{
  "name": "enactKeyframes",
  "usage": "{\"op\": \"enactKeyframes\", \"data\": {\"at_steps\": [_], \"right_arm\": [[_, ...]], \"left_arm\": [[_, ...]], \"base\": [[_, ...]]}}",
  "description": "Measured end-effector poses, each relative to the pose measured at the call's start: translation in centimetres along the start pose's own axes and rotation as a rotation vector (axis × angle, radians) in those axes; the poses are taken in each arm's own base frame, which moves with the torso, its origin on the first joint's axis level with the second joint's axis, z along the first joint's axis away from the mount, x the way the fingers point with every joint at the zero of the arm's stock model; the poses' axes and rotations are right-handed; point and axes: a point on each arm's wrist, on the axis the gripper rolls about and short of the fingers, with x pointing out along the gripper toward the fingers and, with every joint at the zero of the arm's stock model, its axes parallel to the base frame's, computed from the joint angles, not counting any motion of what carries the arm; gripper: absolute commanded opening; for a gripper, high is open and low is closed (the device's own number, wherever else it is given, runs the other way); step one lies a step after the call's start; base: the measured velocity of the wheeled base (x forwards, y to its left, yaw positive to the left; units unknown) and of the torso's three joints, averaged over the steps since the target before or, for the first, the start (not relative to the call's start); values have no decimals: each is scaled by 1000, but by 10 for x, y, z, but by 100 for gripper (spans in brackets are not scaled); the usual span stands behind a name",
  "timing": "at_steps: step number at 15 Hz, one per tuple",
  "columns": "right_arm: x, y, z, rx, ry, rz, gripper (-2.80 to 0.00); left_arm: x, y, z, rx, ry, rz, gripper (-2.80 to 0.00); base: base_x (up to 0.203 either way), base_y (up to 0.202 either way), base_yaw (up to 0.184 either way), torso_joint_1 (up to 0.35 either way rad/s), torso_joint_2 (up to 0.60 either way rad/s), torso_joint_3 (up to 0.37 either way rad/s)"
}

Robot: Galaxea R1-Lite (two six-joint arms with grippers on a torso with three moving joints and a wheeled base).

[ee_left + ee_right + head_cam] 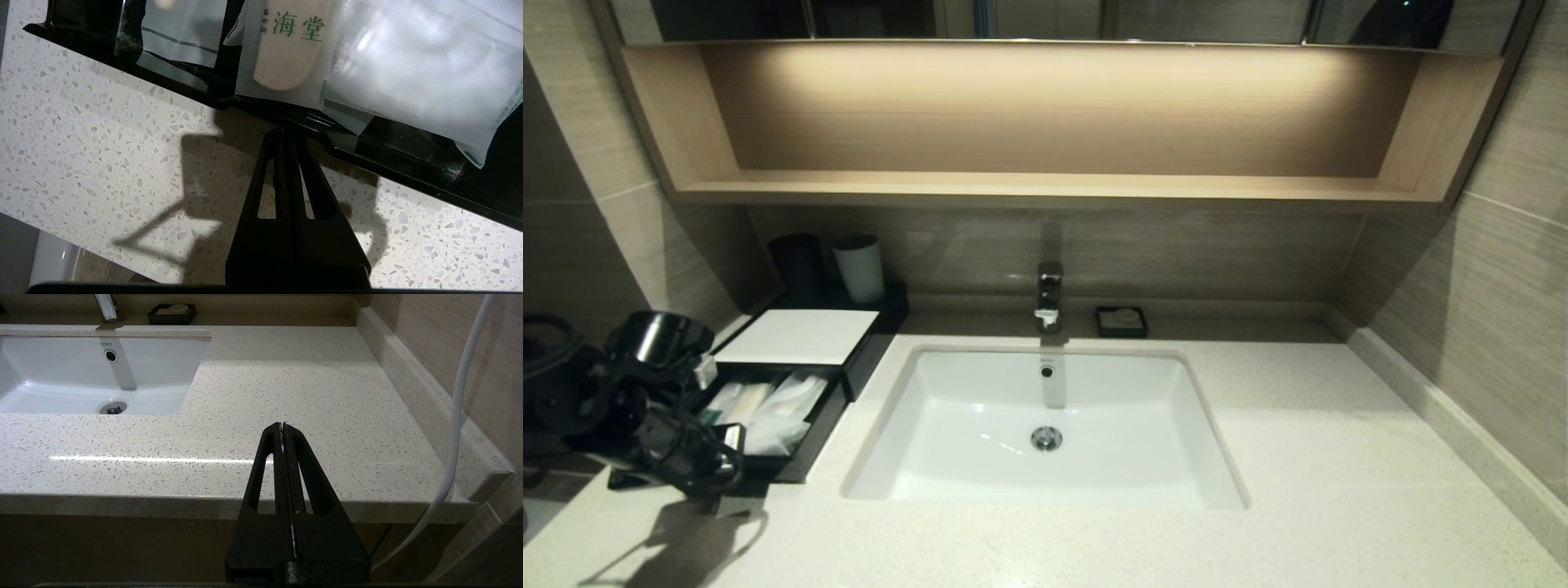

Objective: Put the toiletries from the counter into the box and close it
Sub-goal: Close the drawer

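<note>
The black box with a flat white top (pixel 796 335) stands on the cream speckled counter (pixel 1339 457), left of the sink. Its drawer tray (pixel 810 441) is pulled out toward me. The wrapped toiletries (pixel 768 404) lie inside it. In the left wrist view I see a whitish packet with green characters (pixel 286 53), a clear sleeve (pixel 184 28) and a white sachet (pixel 425 69) in the tray (pixel 408 163). My left gripper (pixel 729 478) is shut and empty, with its tips (pixel 286 131) at the outside of the tray's front wall. My right gripper (pixel 282 425) is shut and empty off the counter's front right edge.
The white sink basin (pixel 1045 353) with a faucet (pixel 1049 294) sits mid-counter. A small black square dish (pixel 1121 321) stands behind it. A black cup (pixel 796 261) and a white cup (pixel 859 268) stand behind the box. A white cable (pixel 457 416) hangs by the right wall.
</note>
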Motion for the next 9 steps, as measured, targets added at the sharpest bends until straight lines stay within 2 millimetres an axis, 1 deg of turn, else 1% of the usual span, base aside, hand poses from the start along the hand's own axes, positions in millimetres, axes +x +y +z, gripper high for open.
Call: {"op": "enactKeyframes", "data": {"at_steps": [9], "right_arm": [[0,0,0,0,0,0,-280]], "left_arm": [[3,-2,8,-2,-19,-2,-280]], "base": [[0,0,0,0,0,0]]}}
